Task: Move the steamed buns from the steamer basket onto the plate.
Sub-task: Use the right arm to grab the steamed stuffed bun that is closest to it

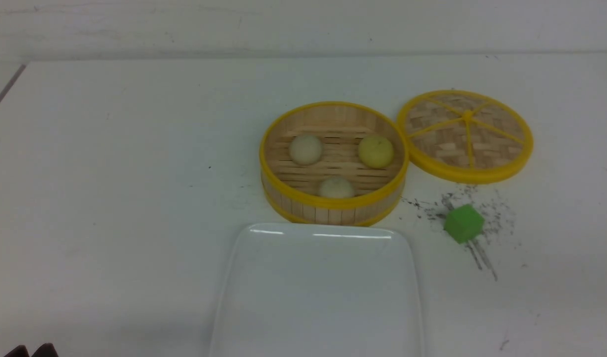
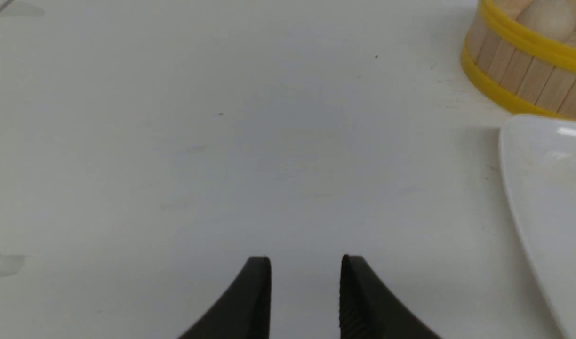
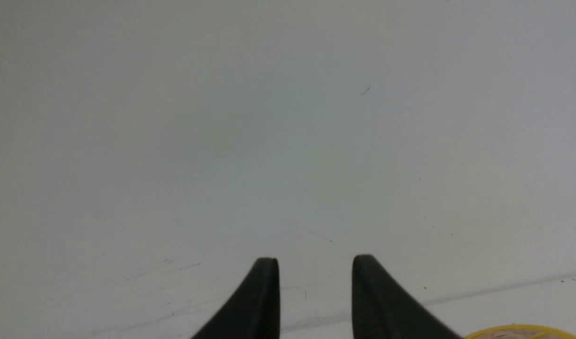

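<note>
Count, front view.
Steamed buns (image 1: 306, 149): 3 in all. Off-white: 2, the far-left one and the near bun (image 1: 336, 188). Pale yellow bun (image 1: 376, 151): 1.
Steamer basket (image 1: 333, 202): 1.
Plate (image 1: 318, 297): 1, white.
Lid (image 1: 466, 135): 1, woven, with yellow spokes.
Green cube (image 1: 463, 223): 1.
Worktop (image 1: 110, 173): 1.
Count, wrist views.
Pincers: 2, namely the left pincer (image 2: 306, 263) and the right pincer (image 3: 315, 263). Dark fingers per pincer: 2, so 4 fingers in total.
</note>
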Available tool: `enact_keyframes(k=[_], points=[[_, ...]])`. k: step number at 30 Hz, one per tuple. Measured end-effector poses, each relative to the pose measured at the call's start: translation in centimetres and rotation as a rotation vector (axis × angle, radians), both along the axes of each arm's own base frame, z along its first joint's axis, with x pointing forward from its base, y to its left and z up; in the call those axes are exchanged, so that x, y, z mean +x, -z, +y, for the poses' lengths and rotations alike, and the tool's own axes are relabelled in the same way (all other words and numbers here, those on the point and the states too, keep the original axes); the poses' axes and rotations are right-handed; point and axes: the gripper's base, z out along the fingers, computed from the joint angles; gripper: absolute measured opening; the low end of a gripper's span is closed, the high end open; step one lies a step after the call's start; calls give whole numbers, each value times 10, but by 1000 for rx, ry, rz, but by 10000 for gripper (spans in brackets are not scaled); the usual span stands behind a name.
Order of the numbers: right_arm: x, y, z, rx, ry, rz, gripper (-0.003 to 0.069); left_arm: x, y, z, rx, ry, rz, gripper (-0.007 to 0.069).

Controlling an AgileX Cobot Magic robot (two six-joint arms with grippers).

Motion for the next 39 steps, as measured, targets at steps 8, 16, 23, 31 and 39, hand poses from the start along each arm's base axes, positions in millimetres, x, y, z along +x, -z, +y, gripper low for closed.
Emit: enact_keyframes(k=[8, 16, 23, 31, 39], points=[[0, 0, 0, -4, -2, 4, 240, 0, -5, -6, -490, -47, 4, 241], [0, 0, 0, -4, -2, 4, 240, 1, -7, -7, -617, -65, 5, 240], [0, 1, 1, -7, -7, 11, 240, 1, -7, -7, -624, -67, 7, 239], [1, 4, 3, -27, -24, 42, 240, 1, -9, -6, -628, -69, -20, 240], [0, 5, 5, -17, -53, 61, 240, 1, -7, -7, -623, -67, 6, 240]])
